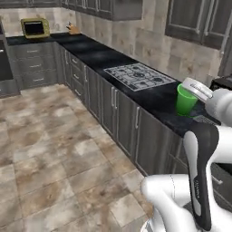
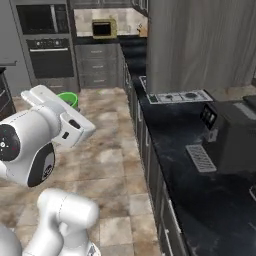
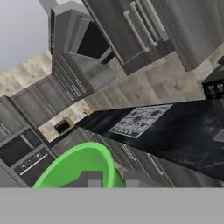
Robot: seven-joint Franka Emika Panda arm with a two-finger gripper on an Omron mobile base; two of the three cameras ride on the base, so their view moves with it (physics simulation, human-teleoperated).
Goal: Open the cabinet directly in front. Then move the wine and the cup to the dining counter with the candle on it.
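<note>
Fingers [image 3: 113, 178] pinch the green cup [image 3: 74, 168]; black counter [image 3: 183, 131] beyond

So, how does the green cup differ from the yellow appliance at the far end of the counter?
The cup is bright green, round and open-topped; the yellow appliance is boxy with a dark window. The cup is held up in the gripper, off any surface; the appliance rests on the black counter. The cup is near the arm; the appliance is far away.

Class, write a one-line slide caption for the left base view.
Robot arm holds a green cup in its gripper over the floor, in front of the black counter.
</note>
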